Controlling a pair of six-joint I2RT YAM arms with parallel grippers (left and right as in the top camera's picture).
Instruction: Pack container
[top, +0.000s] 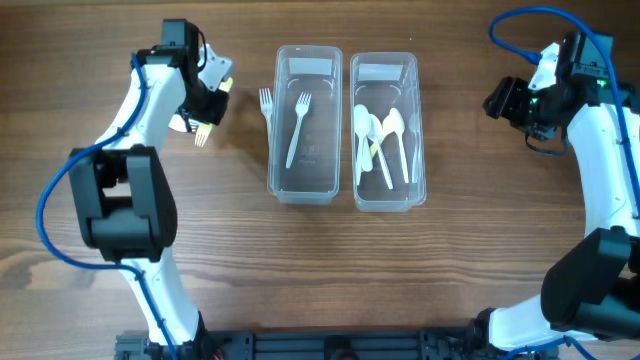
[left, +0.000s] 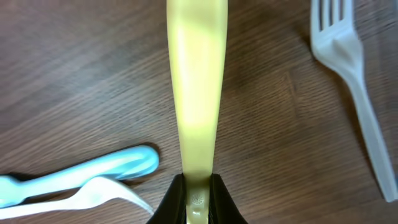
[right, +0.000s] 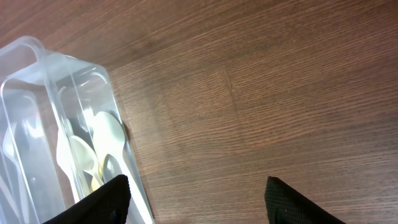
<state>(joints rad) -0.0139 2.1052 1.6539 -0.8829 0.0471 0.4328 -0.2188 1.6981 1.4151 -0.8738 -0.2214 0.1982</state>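
The left gripper (left: 198, 190) holds a yellow fork (left: 196, 93), upper left in the overhead view. The right gripper (right: 198, 202), upper right, stands wide.

This looks like a robotics lab set up for manipulation trials. 2 white-and-black arms, the left arm (top: 150, 110) and the right arm (top: 605, 170), rise from a black rail (top: 330, 345) along the near edge of a wood-grain bench (top: 460, 280). Loose blue cables (top: 42, 215) loop in the open beside the arms (1 loop on each side). What lies on the bench reads as test props: 2 clear plastic containers side by side, the left container (top: 305, 196) and the right container (top: 388, 205), holding plain disposable cutlery (top: 385, 140). The left claw (left: 198, 186) is clamped on the handle of a yellow fork (left: 196, 93), with more plastic utensils scattered on the wood around it.
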